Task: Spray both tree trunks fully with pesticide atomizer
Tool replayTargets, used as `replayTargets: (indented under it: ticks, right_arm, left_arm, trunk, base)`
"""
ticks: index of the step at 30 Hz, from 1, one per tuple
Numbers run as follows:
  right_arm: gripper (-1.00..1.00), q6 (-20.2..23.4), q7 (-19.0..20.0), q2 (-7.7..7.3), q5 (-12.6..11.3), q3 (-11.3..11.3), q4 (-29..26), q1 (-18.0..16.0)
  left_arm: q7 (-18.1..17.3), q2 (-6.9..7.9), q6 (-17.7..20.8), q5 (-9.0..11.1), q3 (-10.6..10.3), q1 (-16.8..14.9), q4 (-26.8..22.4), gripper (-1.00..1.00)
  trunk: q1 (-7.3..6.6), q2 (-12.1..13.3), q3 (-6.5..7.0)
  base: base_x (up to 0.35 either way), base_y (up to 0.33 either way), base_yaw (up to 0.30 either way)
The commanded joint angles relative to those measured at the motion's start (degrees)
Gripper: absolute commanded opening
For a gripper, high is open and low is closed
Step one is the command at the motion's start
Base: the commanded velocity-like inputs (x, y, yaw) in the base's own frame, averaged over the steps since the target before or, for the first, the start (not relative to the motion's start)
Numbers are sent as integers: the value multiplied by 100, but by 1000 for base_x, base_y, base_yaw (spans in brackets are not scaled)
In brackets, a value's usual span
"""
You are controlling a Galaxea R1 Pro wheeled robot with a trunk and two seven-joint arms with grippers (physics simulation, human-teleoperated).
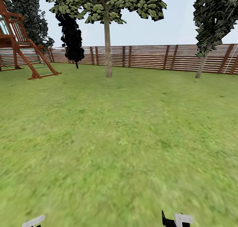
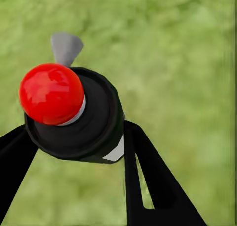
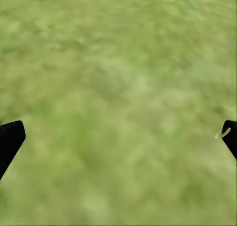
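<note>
Atomizer in hand, trunk far ahead.
Left gripper [image 2: 74, 147] fingers clamp the pesticide atomizer [image 2: 74, 117], apparently nozzle-forward; right gripper [image 3: 118, 137] fingers apart; tree trunk [image 1: 108, 45] straight ahead across the lawn [image 1: 119, 137].

I'm looking out over a backyard garden: a wide grass lawn [image 1: 119, 137], a brown slatted wooden fence [image 1: 148, 56] ringing it, leafy trees [image 1: 107, 38], and a wooden play set [image 1: 23, 45] with a ladder.
</note>
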Motion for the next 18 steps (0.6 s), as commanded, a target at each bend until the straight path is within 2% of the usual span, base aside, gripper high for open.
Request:
replayTargets:
  ticks: [1, 8, 18]
  right_arm:
    - [100, -17, -34, -1, 58, -25, 26, -5]
    - [100, 8, -25, -4, 57, -24, 531, 10]
    - [100, 9, -25, -9, 57, -29, 563, 22]
  left_arm:
    - [3, 0, -13, -12, 27, -3, 5, -100]
    - [3, 1, -17, -12, 27, -3, 1, -100]
    - [3, -5, -19, -12, 23, -3, 7, -100]
  trunk:
    - [2, -2, -5]
    - [2, -2, -5]
    - [2, -2, -5]
  base:
    - [340, 0, 0]
    - [340, 0, 0]
    - [340, 0, 0]
